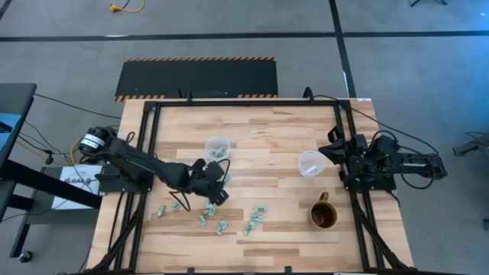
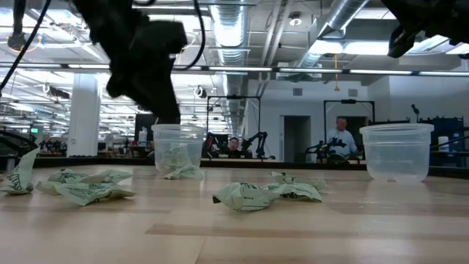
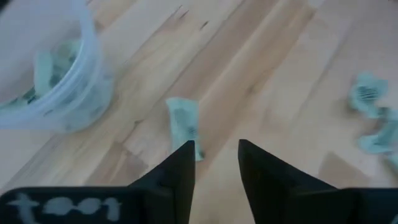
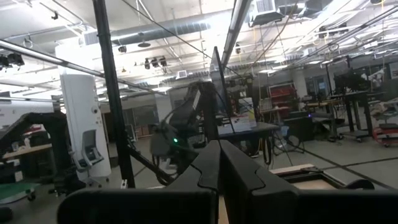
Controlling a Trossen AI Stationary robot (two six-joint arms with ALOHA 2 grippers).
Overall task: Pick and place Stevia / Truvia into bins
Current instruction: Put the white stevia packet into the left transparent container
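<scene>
a: where is the sachet (image 3: 184, 124) from my left hand (image 3: 216, 163)?

b: on the table (image 3: 261, 74) just ahead, off one fingertip, long axis along the fingers, beside the left bin (image 3: 53, 68). hand part open, empty. right hand (image 4: 219, 163) closed, far off.

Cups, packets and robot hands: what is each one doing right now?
Left cup: upright, green packets inside.
Right cup: upright, looks empty.
Loose packets: scattered on the table.
Brown mug: upright, near the right cup.
Left gripper: fingers apart, nothing between them, one packet just beyond.
Right gripper: shut, empty, parked at the table's edge.
</scene>
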